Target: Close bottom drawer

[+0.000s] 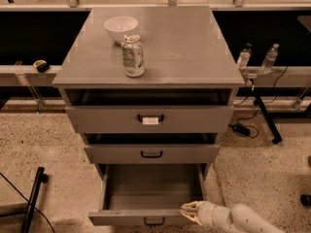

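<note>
The bottom drawer [146,217] of the grey cabinet is pulled far out, its inside empty, its narrow front panel with a small black bar handle [154,221] at the bottom edge of the view. My gripper [188,210] comes in from the lower right on a white arm. Its pale tip is at the right end of the drawer's front panel, at the top edge. The middle drawer [151,154] and the top drawer [149,119] with a white label stand slightly ajar above.
A white bowl [121,27] and a drink can [132,55] stand on the cabinet top. Two bottles [256,58] stand on a ledge at the right. A black stand leg [34,198] lies on the floor at left; cables and a black leg at right.
</note>
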Robot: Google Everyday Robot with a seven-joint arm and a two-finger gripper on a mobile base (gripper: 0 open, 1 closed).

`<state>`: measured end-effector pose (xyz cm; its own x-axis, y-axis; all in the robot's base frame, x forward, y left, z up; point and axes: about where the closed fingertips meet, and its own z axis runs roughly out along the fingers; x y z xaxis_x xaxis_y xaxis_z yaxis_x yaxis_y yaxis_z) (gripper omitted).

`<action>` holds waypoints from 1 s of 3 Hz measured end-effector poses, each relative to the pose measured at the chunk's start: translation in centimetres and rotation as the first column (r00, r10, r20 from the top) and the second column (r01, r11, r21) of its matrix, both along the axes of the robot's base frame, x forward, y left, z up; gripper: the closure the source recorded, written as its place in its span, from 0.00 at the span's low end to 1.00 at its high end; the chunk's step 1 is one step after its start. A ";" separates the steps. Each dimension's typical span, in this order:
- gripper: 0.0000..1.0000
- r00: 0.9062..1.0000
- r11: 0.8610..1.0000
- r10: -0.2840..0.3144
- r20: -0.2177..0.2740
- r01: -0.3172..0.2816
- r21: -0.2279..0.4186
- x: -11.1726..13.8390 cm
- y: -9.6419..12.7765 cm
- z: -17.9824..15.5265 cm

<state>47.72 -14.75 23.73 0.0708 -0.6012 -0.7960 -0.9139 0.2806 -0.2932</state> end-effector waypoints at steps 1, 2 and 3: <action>0.89 1.000 1.000 0.000 0.000 0.000 0.000 0.0 0.0 0.0; 1.00 1.000 1.000 0.001 -0.002 -0.001 0.002 -0.1 0.0 -0.1; 1.00 0.999 1.000 0.028 -0.031 -0.028 0.001 -1.8 0.4 -0.5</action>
<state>45.96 -14.33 23.22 0.0630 -0.5992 -0.7981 -0.9302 0.2546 -0.2646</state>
